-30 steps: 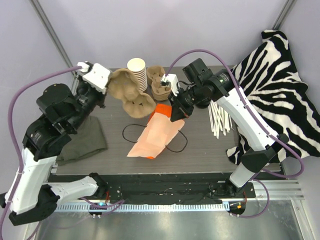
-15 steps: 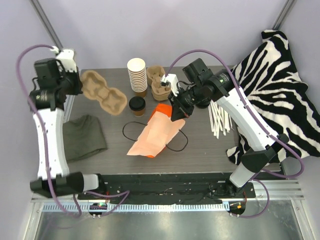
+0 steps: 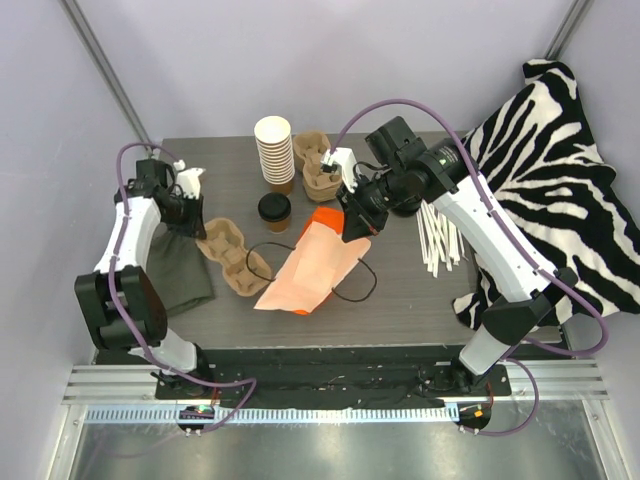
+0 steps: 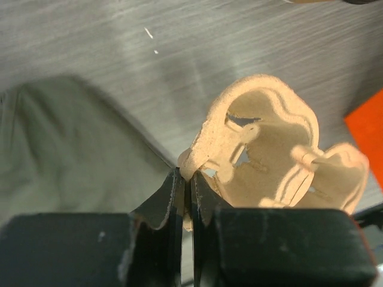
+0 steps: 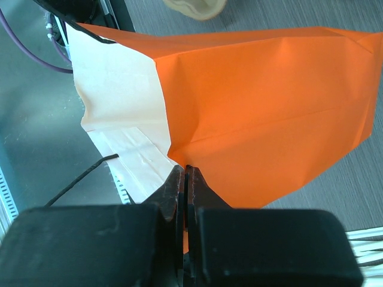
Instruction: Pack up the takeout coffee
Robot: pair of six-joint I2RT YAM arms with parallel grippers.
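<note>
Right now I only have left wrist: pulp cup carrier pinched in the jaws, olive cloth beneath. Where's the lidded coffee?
Observer: The takeout coffee stands upright on the table, just in front of the stack of cups, in neither gripper.
Operator: Right arm?
Observer: The right gripper is shut on an edge of the orange bag, which lies to the right of the coffee.
Operator: Where's my carrier relative to that bag?
Observer: In the top view, the cup carrier in the left gripper lies between the olive cloth and the bag, nearer the arms than the coffee.
</note>
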